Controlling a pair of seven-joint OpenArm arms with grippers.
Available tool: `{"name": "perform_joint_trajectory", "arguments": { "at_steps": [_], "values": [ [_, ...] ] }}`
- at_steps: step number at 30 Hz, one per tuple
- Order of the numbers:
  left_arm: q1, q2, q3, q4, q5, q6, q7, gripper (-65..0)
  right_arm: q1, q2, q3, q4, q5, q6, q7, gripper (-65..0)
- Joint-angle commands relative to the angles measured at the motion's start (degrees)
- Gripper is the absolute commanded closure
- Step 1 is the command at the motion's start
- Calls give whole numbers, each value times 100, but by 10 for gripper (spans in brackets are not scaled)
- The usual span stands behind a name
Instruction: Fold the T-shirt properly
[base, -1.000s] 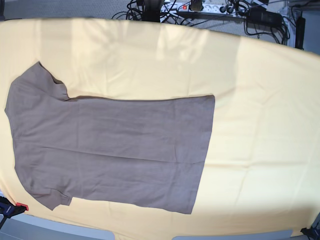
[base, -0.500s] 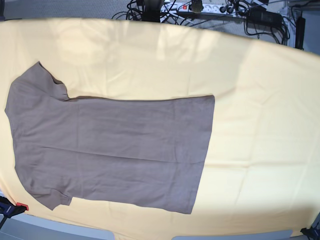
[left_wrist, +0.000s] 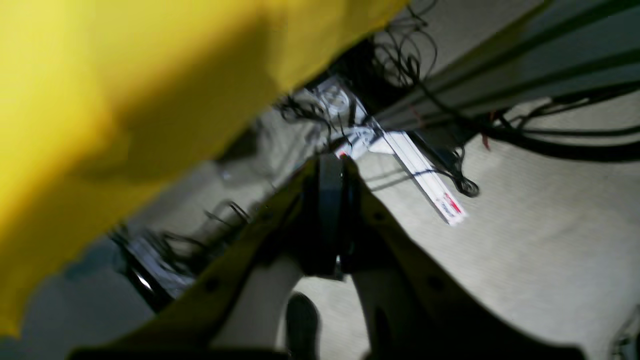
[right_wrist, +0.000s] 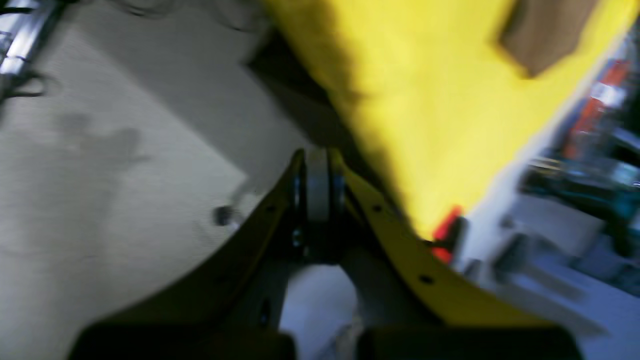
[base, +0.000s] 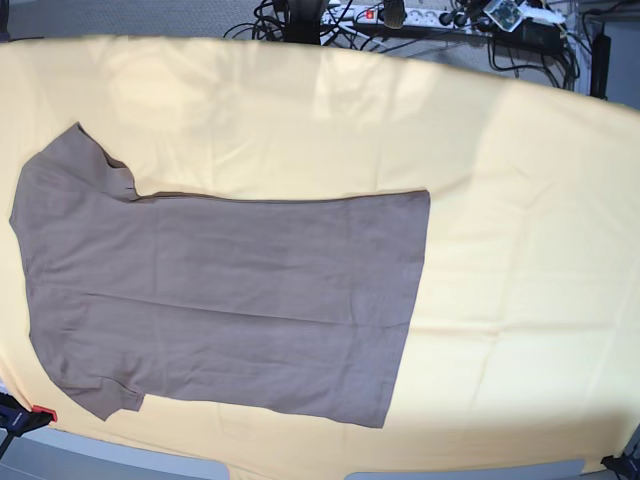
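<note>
Lying unmoved since a second ago, the taupe T-shirt (base: 220, 290) is spread flat at the yellow cloth's (base: 520, 250) left; my left gripper (left_wrist: 332, 170) and right gripper (right_wrist: 317, 165) are clenched empty.

Matt soft-cloth T-shirt (base: 220, 300), smooth yellow cloth (base: 520, 250) (lightly creased), rough grey carpet (left_wrist: 525, 240)

We see our right tool (right_wrist: 318, 165) with its jaws pressed together over grey floor (right_wrist: 115, 165); right of it hangs yellow cloth (right_wrist: 430, 100) bearing a brown T-shirt (right_wrist: 545, 35) corner.
</note>
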Motion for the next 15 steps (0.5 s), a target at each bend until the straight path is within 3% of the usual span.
{"name": "perform_joint_trajectory", "arguments": {
  "at_steps": [1,8,12,15],
  "values": [
    [79,-55,-83,157,-59,-17,-103,0,-105,20,-4,155,-310,-81,-83,0],
    [-208,-476,-260,544,-55,-81,-131,0,-105,120,181,297,-1757,-487,-422,0],
    [-579,-758,-262,557,-55,-129,-120,0,-105,210,870,297,-1875,-529,-509,0],
    [-898,-914,-262,557,-59,-133,-127,0,-105,210,1606,297,-1657,-529,-72,0]
  ]
}}
